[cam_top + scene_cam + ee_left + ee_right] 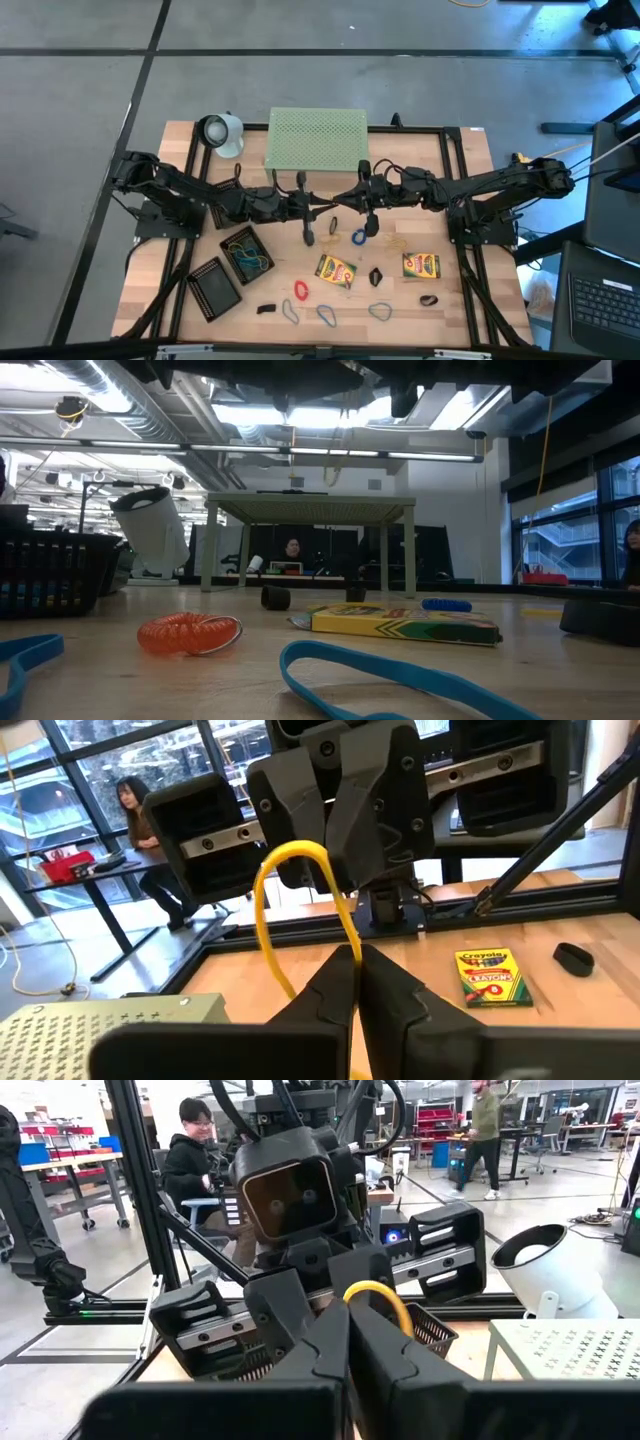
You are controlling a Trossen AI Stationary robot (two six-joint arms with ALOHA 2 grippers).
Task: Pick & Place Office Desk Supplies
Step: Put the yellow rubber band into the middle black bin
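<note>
From above I see a wooden worktop (190, 300) on a grey floor, with the pale-green stand (316, 138) at its far edge. Both arms meet mid-worktop: the left pincer (308, 236) and right pincer (369, 226) face each other above the scattered rubber bands, two crayon boxes (336, 270) and a black tray (246, 254). At worktop level, a red coiled band (190, 633), a blue band (400, 678) and a crayon box (405, 623) lie before the stand. On the left wrist camera my fingers (400, 1000) are pinched together on a yellow rubber band (300, 890). The right wrist camera shows its fingers (400, 1360) closed on the same yellow loop.
</note>
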